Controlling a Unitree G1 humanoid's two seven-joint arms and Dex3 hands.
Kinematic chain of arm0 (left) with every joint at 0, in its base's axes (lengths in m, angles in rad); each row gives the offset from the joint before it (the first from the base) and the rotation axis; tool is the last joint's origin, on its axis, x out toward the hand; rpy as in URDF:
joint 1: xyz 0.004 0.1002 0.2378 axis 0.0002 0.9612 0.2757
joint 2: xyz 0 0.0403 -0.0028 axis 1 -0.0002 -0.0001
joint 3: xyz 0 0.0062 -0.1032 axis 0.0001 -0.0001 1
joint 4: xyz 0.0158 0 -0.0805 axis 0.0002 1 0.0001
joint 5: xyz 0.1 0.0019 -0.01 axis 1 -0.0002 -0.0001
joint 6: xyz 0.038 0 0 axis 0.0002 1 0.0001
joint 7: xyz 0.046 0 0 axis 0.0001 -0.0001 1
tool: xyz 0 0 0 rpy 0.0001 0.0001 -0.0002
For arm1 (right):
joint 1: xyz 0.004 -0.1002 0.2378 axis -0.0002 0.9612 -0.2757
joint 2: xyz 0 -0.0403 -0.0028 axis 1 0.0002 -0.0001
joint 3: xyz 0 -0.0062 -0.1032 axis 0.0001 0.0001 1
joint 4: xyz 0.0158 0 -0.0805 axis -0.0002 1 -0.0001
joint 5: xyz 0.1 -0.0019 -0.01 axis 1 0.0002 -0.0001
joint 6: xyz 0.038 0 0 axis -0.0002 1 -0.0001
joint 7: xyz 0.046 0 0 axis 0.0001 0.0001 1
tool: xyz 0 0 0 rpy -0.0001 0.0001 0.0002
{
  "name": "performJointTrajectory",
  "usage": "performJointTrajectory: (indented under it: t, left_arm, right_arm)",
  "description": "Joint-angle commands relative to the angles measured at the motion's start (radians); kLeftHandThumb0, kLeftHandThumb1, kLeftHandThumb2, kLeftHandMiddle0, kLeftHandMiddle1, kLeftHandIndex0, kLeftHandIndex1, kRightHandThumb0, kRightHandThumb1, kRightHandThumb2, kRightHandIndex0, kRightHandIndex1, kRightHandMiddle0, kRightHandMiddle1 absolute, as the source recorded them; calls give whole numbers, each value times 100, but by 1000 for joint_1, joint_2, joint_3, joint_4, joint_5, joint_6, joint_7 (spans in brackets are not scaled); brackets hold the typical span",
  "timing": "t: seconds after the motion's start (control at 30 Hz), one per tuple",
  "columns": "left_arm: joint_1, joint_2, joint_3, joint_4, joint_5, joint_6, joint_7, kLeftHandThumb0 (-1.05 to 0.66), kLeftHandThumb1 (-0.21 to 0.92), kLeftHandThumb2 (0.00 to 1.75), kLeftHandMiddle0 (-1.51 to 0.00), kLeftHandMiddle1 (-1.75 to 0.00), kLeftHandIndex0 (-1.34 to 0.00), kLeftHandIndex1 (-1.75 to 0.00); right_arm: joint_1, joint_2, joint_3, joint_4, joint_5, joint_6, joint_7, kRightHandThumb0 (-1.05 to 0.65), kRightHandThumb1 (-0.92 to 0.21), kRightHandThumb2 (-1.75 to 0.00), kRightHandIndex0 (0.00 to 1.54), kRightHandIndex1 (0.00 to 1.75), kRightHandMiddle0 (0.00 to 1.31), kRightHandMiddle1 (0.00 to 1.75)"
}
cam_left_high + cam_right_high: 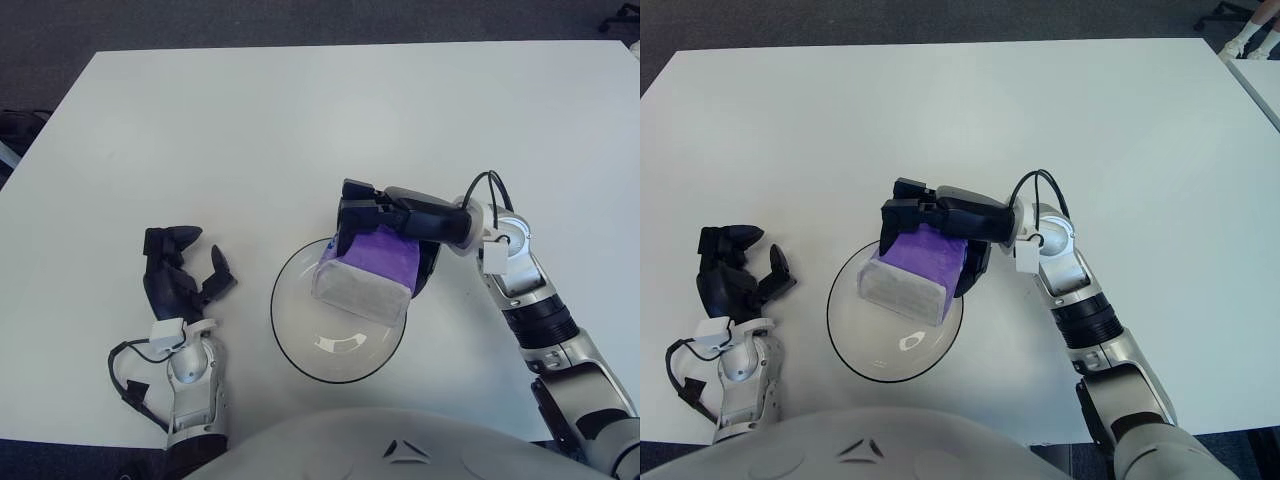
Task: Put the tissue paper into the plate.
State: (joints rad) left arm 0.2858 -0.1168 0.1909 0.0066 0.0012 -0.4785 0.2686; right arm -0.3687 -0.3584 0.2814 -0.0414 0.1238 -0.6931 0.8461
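Left eye view
- Table: you are looking down on a white table [300, 120] that fills most of the view, with dark floor showing beyond its far edge.
- Plate: a clear glass plate [292, 340] with a dark rim sits on the table near the robot's body, a little right of centre.
- Tissue paper: a purple pack of tissue paper [368, 272] with a pale white end is tilted over the far right part of the plate, its white end pointing down toward the plate's middle. You cannot tell whether it touches the glass.
- Right hand: your right hand [392, 225] reaches in from the right, its dark fingers closed around the purple upper end of the pack, gripping it over the plate's far rim.
- Left hand: your left hand [178, 272] shows left of the plate, well apart from it, fingers loosely spread and holding nothing.

Right eye view
- Plate: the same plate [855, 345] shows left of centre, close to the robot's body.
- Tissue paper: the pack [912, 270] covers the plate's far right portion, purple side up, white end lower and nearer you.
- Right hand: the right hand [940, 222] is clamped over the pack's far end, with a black cable looping above the wrist.
- Left hand: the left hand [732, 268] shows at the far left, fingers relaxed and empty.
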Motion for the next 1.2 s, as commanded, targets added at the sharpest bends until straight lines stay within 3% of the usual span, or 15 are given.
performJointTrajectory:
  t: [0.0,0.07,0.17,0.23,0.3,0.33,0.4,0.43,0.53,0.63,0.8,1.0,1.17]
  left_arm:
    - [42,-18,-5,94,26,39,12,-1,30,128,-69,-154,-43,-175]
    - [41,-18,-5,93,27,42,13,-1,30,128,-69,-154,-43,-175]
    - [41,-20,-8,89,29,46,16,-1,30,127,-69,-153,-43,-175]
    - [41,-18,-9,87,27,50,15,-1,31,127,-69,-153,-43,-175]
    - [42,-17,-10,82,28,61,14,-1,31,127,-69,-153,-44,-175]
    - [43,-17,-11,79,29,67,14,-1,31,127,-69,-153,-44,-175]
    - [45,-18,-12,73,34,78,17,-1,30,128,-68,-154,-44,-175]
    - [46,-19,-12,70,36,84,20,-1,30,128,-68,-154,-44,-175]
    - [48,-20,-15,58,49,98,28,-1,30,129,-67,-157,-44,-175]
    - [50,-20,-18,49,64,106,36,-1,29,131,-67,-160,-43,-175]
    - [51,-21,-21,44,81,109,48,-1,29,133,-65,-164,-44,-175]
    - [58,-27,-26,40,104,95,72,-1,29,133,-64,-165,-44,-175]
    - [68,-34,-38,25,129,97,92,-1,29,133,-64,-166,-43,-175]
  right_arm:
    - [27,6,4,-4,-15,-16,-26,0,4,-170,90,167,65,175]
    - [29,4,8,-8,-18,-13,-30,0,1,-167,87,169,62,175]
    - [30,-11,20,-48,16,58,-16,-1,-11,-155,76,173,57,172]
    - [31,-23,26,-70,32,111,-5,-1,-49,-108,43,174,38,169]
    - [33,-33,27,-87,42,150,1,-18,-70,-81,22,160,29,172]
    - [34,-36,26,-94,46,162,2,-42,-78,-78,14,132,18,149]
    - [38,-33,21,-102,51,170,-3,-63,-85,-76,7,107,9,128]
    - [41,-30,19,-104,53,171,-7,-68,-86,-76,6,93,7,114]
    - [48,-21,15,-99,47,153,-16,-86,-91,-84,1,36,2,51]
    - [44,-32,22,-96,49,157,3,-93,-92,-90,0,12,1,20]
    - [28,-54,34,-94,68,174,54,-102,-92,-92,0,2,0,3]
    - [27,-71,39,-115,114,260,97,-105,-92,-90,0,0,0,0]
    - [29,-73,35,-120,123,262,121,-105,-92,-86,0,0,0,0]
